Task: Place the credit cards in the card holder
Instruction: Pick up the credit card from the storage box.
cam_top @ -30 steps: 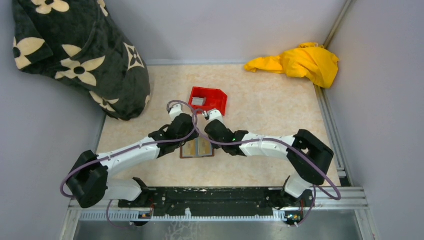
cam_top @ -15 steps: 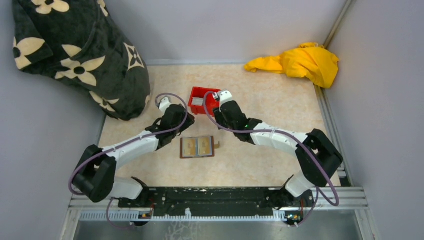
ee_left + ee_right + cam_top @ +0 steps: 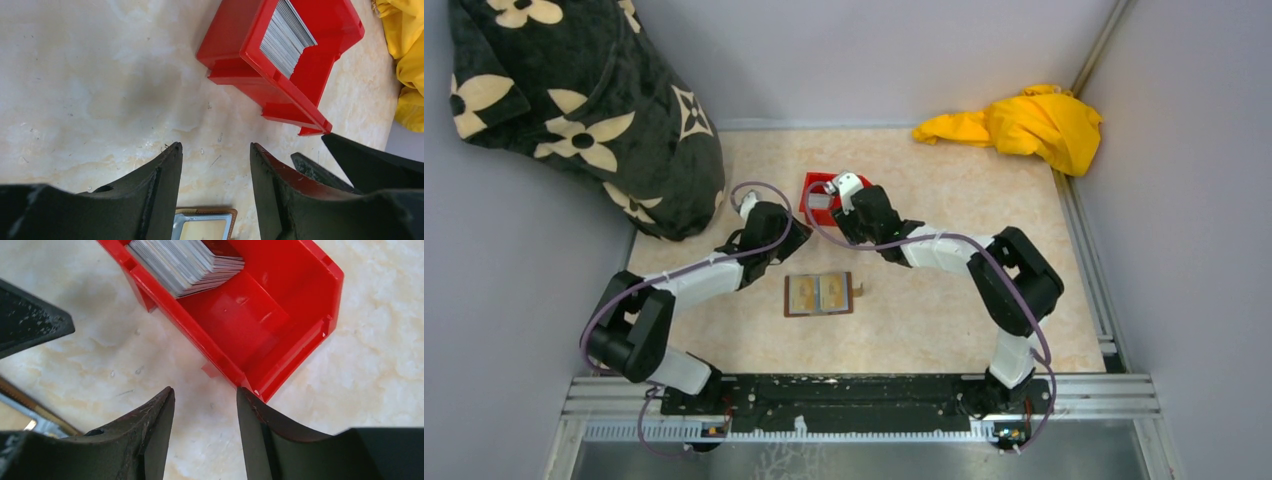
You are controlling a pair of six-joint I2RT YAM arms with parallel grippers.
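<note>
On the marbled table (image 3: pixel 944 300) the red bin (image 3: pixel 280 330) sits far and centre. The brown card holder (image 3: pixel 819 294) lies open, pockets up, nearer the arms and apart from the bin. The credit cards (image 3: pixel 185 260) stand stacked in the bin's left part. This looks like the fetching step: the right gripper (image 3: pixel 205 392) hangs at the bin's edge and the left gripper (image 3: pixel 215 150) just left of it, both spread and empty. Next, one must likely dip in and pinch a single card off the stack.
</note>
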